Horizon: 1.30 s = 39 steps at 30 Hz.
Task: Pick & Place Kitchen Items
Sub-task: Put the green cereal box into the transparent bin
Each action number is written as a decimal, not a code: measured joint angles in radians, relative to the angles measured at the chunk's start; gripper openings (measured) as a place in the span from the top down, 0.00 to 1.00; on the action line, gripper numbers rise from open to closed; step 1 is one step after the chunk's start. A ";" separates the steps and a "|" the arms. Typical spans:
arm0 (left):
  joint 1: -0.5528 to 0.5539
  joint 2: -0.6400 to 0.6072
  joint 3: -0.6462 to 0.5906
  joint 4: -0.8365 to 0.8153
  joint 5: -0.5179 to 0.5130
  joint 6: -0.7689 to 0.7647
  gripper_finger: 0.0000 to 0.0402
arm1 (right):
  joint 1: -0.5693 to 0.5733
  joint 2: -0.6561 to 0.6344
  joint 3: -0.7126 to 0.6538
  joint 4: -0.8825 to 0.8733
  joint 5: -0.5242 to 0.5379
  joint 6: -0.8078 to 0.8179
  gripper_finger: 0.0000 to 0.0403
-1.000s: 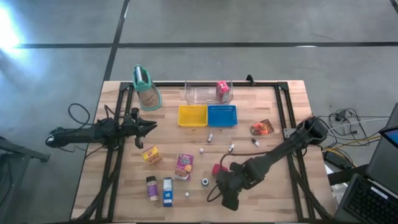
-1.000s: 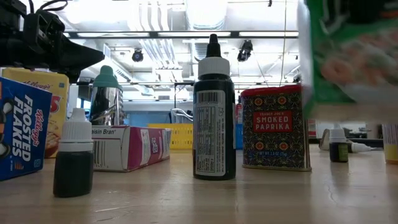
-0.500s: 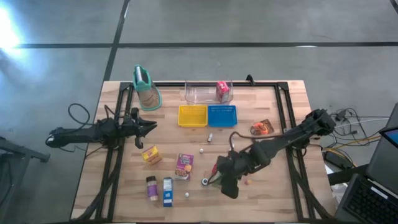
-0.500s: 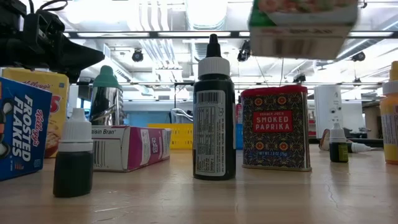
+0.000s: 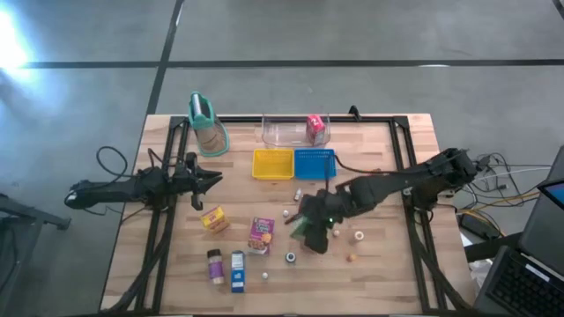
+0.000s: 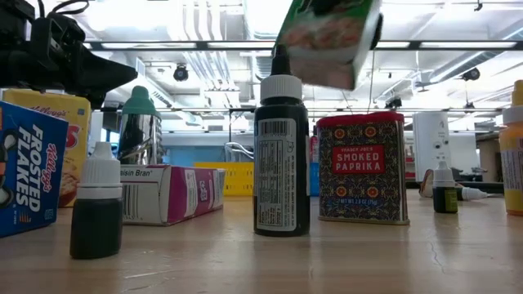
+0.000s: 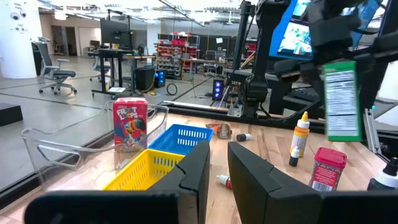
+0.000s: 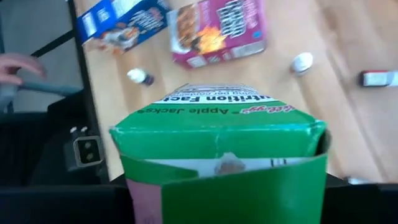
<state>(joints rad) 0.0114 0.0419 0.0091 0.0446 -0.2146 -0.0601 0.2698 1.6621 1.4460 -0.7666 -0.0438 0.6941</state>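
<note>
In the low view the nearest things stand along the lower frame: a small dropper bottle (image 6: 98,200) at lower left, a blue carton (image 6: 24,175) at the left edge, a tall black bottle (image 6: 282,155) in the middle and a paprika tin (image 6: 362,167) just right of it. Behind them a pink carton (image 6: 167,193) lies on its side.

Above the bottle, at the top centre of that view, the green carton (image 6: 327,37) hangs tilted, clear of the table (image 5: 388,282). The right gripper (image 5: 310,231) has it clamped between half-spread fingers. From above, this pair sits just right of the frame's centre, between the pink carton and two small white pieces (image 5: 359,235). The right wrist view is filled by the carton's open end.

In the high view a yellow carton (image 5: 214,219) lies left of centre. The left gripper (image 5: 216,179) hovers just above it in the picture, at mid-left. Its fingers (image 7: 196,168) stand close together with only a slit between them, and they hold nothing.

Farther back, in the upper middle, a yellow tray (image 5: 273,164) and a blue tray (image 5: 315,164) sit side by side. Behind them is a clear bin (image 5: 284,132) with a red carton (image 5: 315,129) upright in its right end. A tan container (image 5: 207,126) with a teal top stands at upper left.
</note>
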 joint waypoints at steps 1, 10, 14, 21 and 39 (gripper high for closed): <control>0.000 0.000 0.000 0.000 0.000 0.000 0.84 | -0.013 0.000 0.000 0.000 0.000 -0.006 0.62; 0.000 0.000 0.000 0.000 0.000 0.000 0.84 | -0.142 0.000 0.000 0.003 0.001 -0.044 0.57; 0.000 0.000 0.000 0.000 0.000 0.000 0.84 | -0.211 0.000 0.000 0.003 0.001 -0.070 0.59; 0.000 0.000 0.000 0.000 0.000 0.000 0.84 | -0.330 0.000 0.000 0.009 0.001 -0.086 0.62; 0.000 0.000 0.000 0.000 0.000 0.000 0.84 | -0.529 0.000 0.000 0.119 0.037 -0.119 0.63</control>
<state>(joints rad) 0.0113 0.0422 0.0090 0.0444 -0.2147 -0.0601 -0.2596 1.6623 1.4460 -0.6476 -0.0067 0.5755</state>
